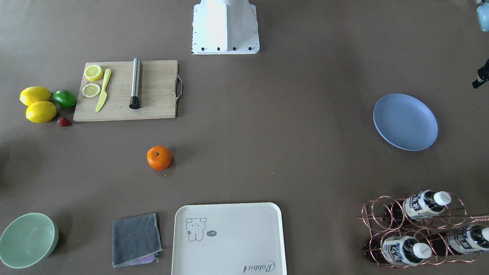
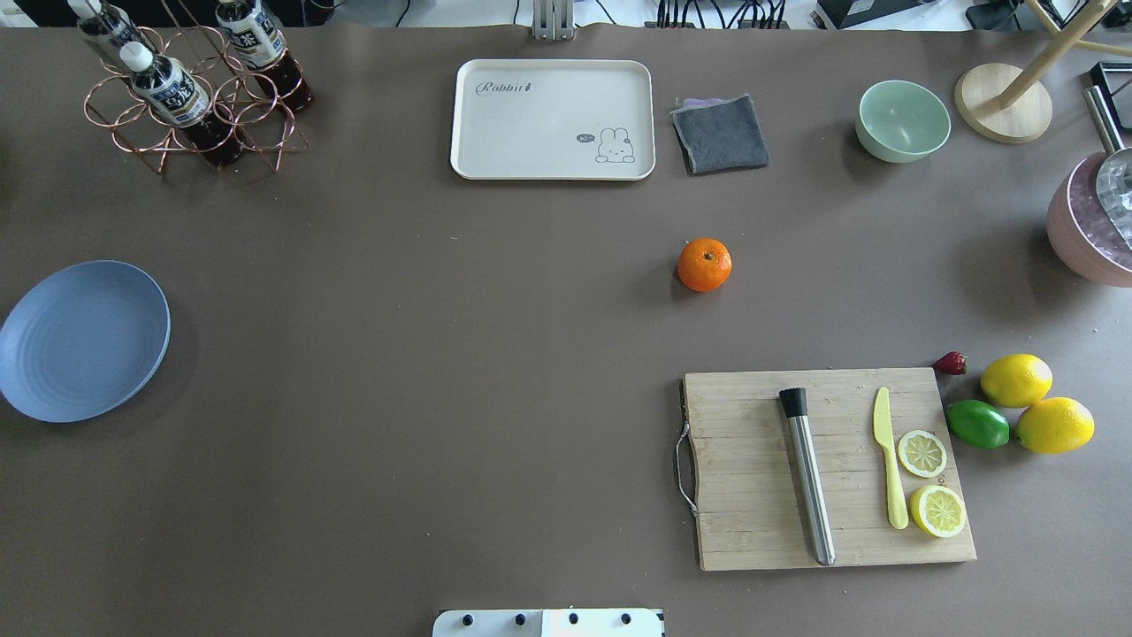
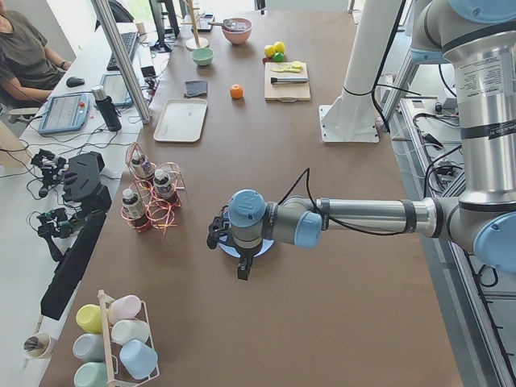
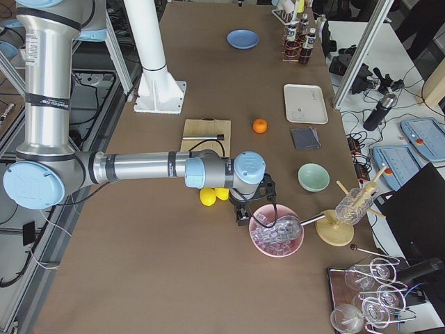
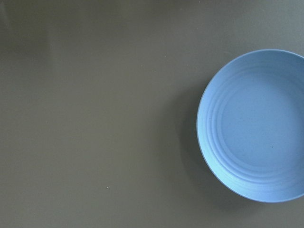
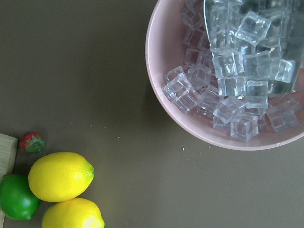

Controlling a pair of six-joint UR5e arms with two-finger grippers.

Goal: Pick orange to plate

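The orange (image 2: 705, 264) sits alone on the brown table, between the cream tray and the cutting board; it also shows as the orange (image 1: 159, 157). Far off at the table's left end lies the periwinkle plate (image 2: 84, 341), empty, filling the right of the left wrist view as the plate (image 5: 256, 128). My left gripper (image 3: 242, 270) hangs above that plate, far from the orange. My right gripper (image 4: 242, 216) hovers at the opposite end, between the lemons and the pink ice bowl. Neither wrist view shows fingers, so I cannot tell either gripper's state.
A wooden cutting board (image 2: 827, 469) carries a steel muddler, a yellow knife and lemon slices. Two lemons (image 2: 1017, 380), a lime and a strawberry lie beside it. A cream tray (image 2: 553, 119), grey cloth (image 2: 721, 133), mint bowl (image 2: 902, 119), bottle rack (image 2: 190, 88) and ice bowl (image 6: 228, 71) line the far side.
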